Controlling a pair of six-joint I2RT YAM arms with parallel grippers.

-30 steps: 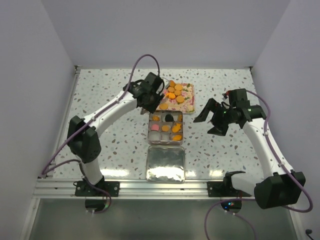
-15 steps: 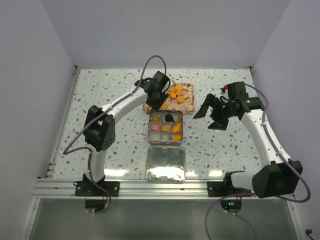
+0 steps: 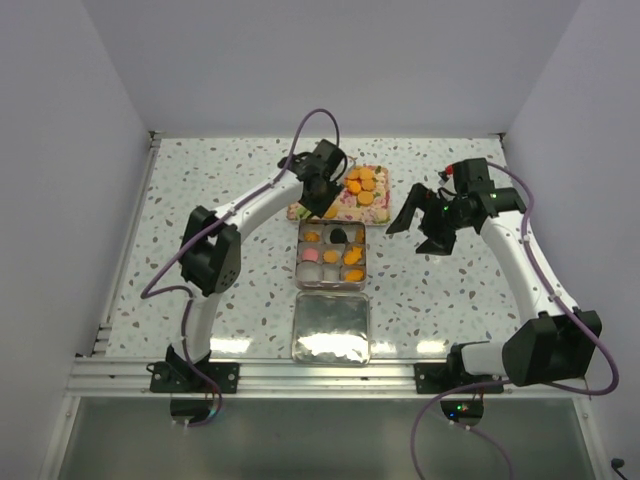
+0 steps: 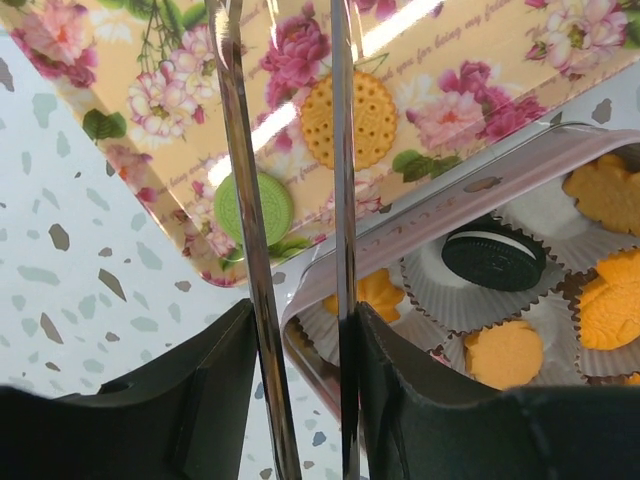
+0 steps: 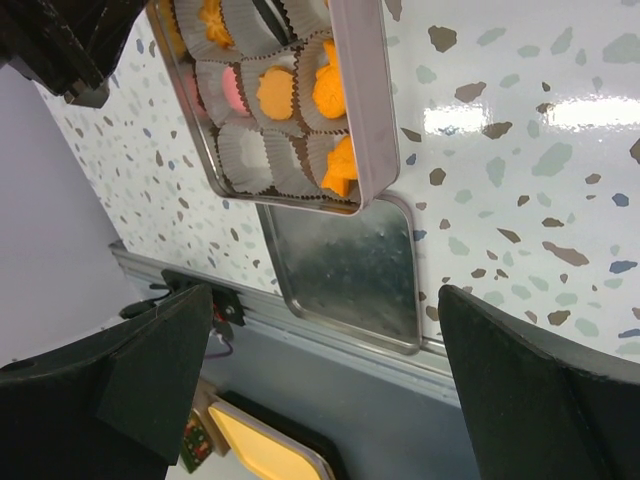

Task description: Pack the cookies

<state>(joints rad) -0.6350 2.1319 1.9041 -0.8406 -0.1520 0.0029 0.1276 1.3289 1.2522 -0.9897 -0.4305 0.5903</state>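
Several orange cookies lie on the floral tray. In the left wrist view an orange cookie and a green cookie lie on that tray. The compartment tin holds orange, pink and one black cookie in paper cups. My left gripper hovers over the tray's left part, with its thin metal fingers a little apart and nothing between them. My right gripper is wide open and empty, right of the tin.
The tin's plain metal lid lies flat just in front of the tin, near the table's front rail; it also shows in the right wrist view. Walls close the table on the left, right and back.
My left gripper has shifted a little right and farther back over the floral tray, and its elbow has swung right. My right gripper has drifted slightly back and stays open.
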